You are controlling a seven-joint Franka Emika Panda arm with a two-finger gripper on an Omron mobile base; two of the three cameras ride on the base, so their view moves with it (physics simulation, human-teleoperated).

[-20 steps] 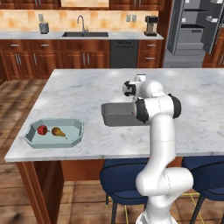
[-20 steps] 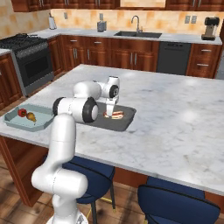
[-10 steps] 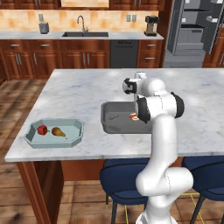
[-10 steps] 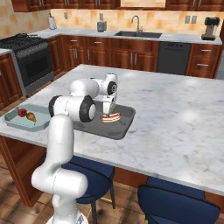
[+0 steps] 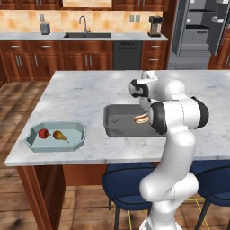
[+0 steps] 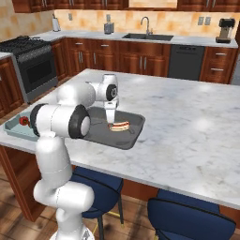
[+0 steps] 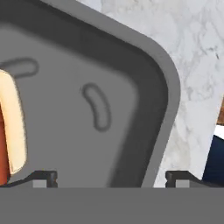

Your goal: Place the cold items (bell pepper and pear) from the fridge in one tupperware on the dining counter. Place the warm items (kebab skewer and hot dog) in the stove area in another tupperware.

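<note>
- The hot dog point(image 6: 119, 125) lies in the dark grey tupperware point(image 6: 133, 137), cut off at the hand view's left edge.
- The gripper point(image 6: 111, 119) hangs over it, jaws wide, holding nothing.

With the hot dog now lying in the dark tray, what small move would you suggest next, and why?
Probably lift the gripper straight up. Its jaws stand open above the hot dog, which rests free in the dark tupperware, so clearing the rim comes first.
</note>
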